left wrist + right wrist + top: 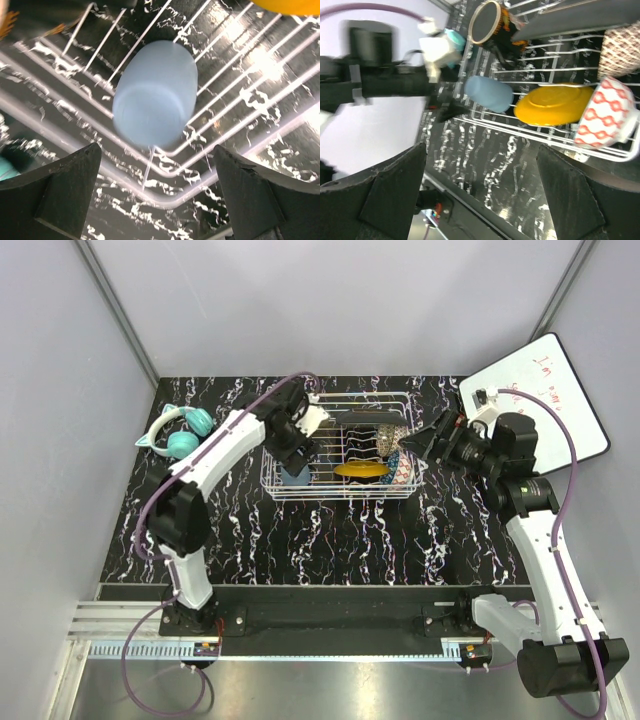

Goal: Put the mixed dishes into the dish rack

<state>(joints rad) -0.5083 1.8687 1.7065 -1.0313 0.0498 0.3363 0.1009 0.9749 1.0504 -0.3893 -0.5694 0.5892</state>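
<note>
Evidently the light-blue cup (155,100) lay placed in the near-left corner of the dish rack (340,497), left jaws and right jaws both spread empty, so lifting the left arm clear seemed next.

Robot test cell in a lab, not a kitchen. What tells you: plain grey panel walls (60,390) w/ metal corner posts (113,305). Left arm (215,455) & right arm (535,540) bolted at the near edge by a slotted rail (110,625). Purple cables (568,440) run loose along both. Tabletop (330,540) is a black marble-look sheet. Whiteboard (560,390) w/ red scribble at far right. Dish rack (340,490) & headphones (178,432) sit on the sheet.
</note>
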